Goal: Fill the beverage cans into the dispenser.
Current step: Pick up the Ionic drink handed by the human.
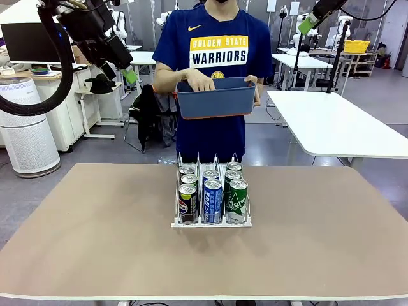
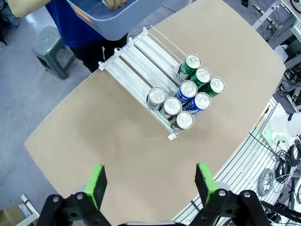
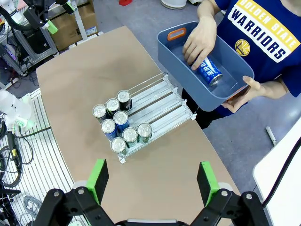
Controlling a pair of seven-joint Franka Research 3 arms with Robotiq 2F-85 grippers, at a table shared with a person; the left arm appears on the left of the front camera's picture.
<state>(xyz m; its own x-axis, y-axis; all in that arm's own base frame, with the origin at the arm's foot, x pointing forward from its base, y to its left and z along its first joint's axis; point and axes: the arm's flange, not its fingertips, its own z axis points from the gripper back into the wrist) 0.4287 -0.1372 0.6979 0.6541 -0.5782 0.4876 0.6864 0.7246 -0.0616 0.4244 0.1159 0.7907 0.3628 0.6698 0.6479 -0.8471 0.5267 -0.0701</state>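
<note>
Left jaws: released, spread wide, nothing between them. Right jaws: same, released and empty. Both hang high above your side of the surface, well clear of everything. The left arm is up at your left and the right arm up at your right.

Ahead and below both sits the dispenser, mid-surface. Its long axis runs from you to the person, with the low lip facing you. Eight beverage cans stand upright at the lip end, tops up: three black in your left lane, two blue in the middle, three green in the right. The rear of every lane is bare.

The relation that counts: the loose blue can isn't on the surface. It lies on its side in the dark blue bin, which the person holds up just past the dispenser's far end. The person's hand rests on it. In the right wrist view it lies ahead and to the right of the jaws, long axis flat and skewed across the bin floor. Its silver end seems to point toward the person's body. Neither arm looks clearly nearer, and both are well apart from it.

Judgement: the middle lane is one short, so that can likely goes there, fed in from the rear.
</note>
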